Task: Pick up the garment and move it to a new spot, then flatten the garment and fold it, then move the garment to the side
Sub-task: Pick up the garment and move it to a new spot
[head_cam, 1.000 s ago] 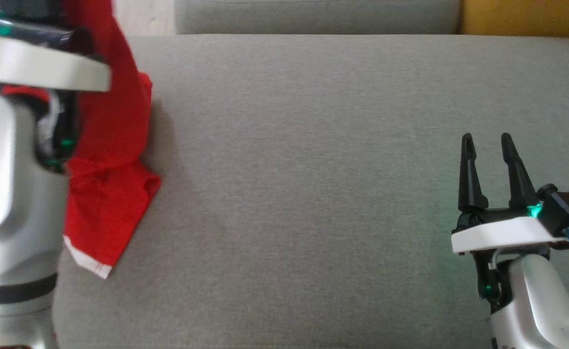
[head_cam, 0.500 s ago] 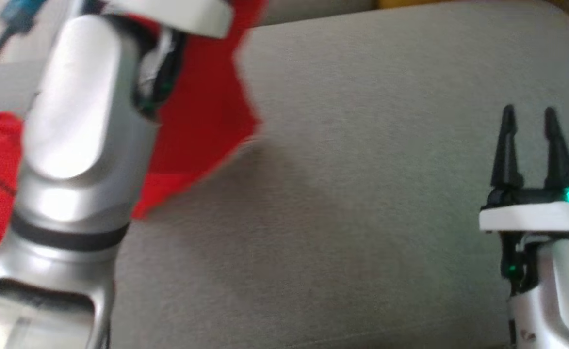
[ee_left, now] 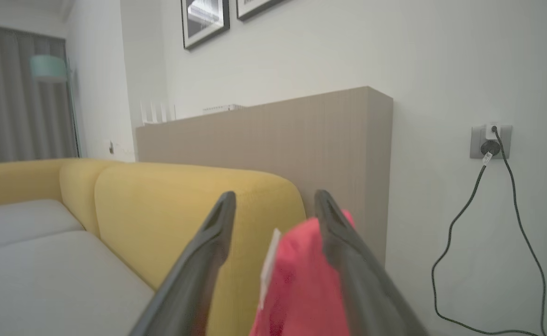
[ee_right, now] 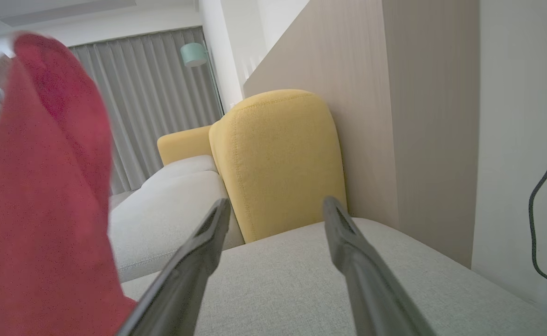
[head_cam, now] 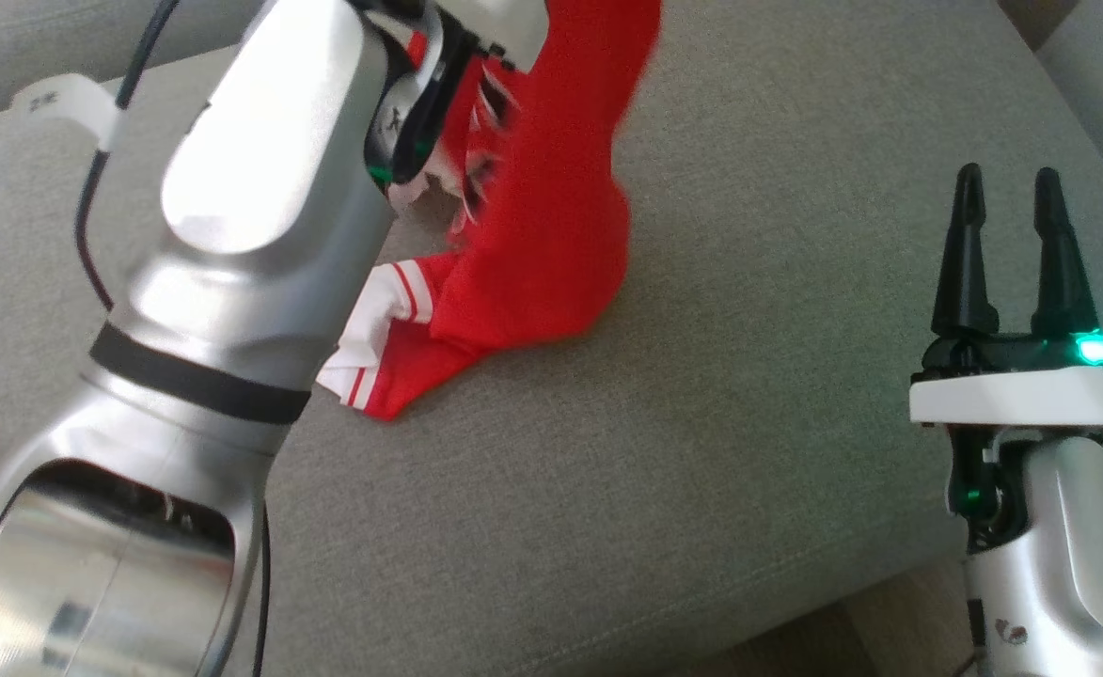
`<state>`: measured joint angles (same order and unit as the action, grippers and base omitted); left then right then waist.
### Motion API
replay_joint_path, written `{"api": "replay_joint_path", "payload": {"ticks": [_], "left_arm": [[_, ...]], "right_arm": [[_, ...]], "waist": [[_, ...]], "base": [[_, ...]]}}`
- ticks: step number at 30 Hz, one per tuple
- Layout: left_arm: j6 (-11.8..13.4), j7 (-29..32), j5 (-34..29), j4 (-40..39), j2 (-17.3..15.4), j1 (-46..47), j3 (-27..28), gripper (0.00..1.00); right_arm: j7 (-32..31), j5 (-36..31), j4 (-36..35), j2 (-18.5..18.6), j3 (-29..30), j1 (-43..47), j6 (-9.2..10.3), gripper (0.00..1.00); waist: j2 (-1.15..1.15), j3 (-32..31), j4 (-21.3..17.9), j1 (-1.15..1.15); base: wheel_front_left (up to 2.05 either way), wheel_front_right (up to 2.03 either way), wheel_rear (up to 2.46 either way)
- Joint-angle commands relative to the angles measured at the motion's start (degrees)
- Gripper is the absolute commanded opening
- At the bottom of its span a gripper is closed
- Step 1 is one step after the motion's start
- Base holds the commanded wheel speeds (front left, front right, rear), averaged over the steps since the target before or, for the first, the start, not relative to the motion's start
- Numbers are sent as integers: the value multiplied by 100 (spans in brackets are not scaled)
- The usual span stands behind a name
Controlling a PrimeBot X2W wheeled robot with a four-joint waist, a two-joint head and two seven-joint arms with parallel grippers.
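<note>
Red garment (head_cam: 542,235) hanging at the left tool (ee_left: 275,200), its lower end on the grey sofa cushion (head_cam: 748,376).

In the head view the garment drops from beside the left wrist at the top of the frame, and its white-trimmed hem rests on the cushion below the arm. In the left wrist view, red fabric is bunched between the two fingers, against the right-hand one. The fingertips stand apart, and I cannot tell whether they pinch the cloth lower down. The right tool (head_cam: 1007,179) is well apart from the garment, spread and holding nothing, above the cushion's right side.
</note>
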<state>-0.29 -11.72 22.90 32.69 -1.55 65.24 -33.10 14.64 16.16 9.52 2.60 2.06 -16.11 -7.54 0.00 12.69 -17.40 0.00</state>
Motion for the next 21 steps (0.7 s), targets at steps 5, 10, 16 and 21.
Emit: {"api": "replay_joint_path", "payload": {"ticks": [5,10,16,21], "left_arm": [[-49,-229,132,432,-157,305,78,100],[-59,-305,162,617,-397,101,277,100],[-51,-325,61,209,-936,-705,709,100],[-29,-327,26,-570,-1222,-1947,1278,100]], "right_arm": [[36,33,-120,28,-155,-85,5,100],[36,-104,-76,28,-100,-26,5,100],[36,-398,72,28,7,122,5,100],[36,-556,212,28,130,325,5,100]], "waist": [[0,-57,256,0],[0,-157,632,0],[0,-346,1319,0],[0,-564,1807,0]], "base": [[0,0,0],[0,0,0],[0,0,0],[0,0,0]]}}
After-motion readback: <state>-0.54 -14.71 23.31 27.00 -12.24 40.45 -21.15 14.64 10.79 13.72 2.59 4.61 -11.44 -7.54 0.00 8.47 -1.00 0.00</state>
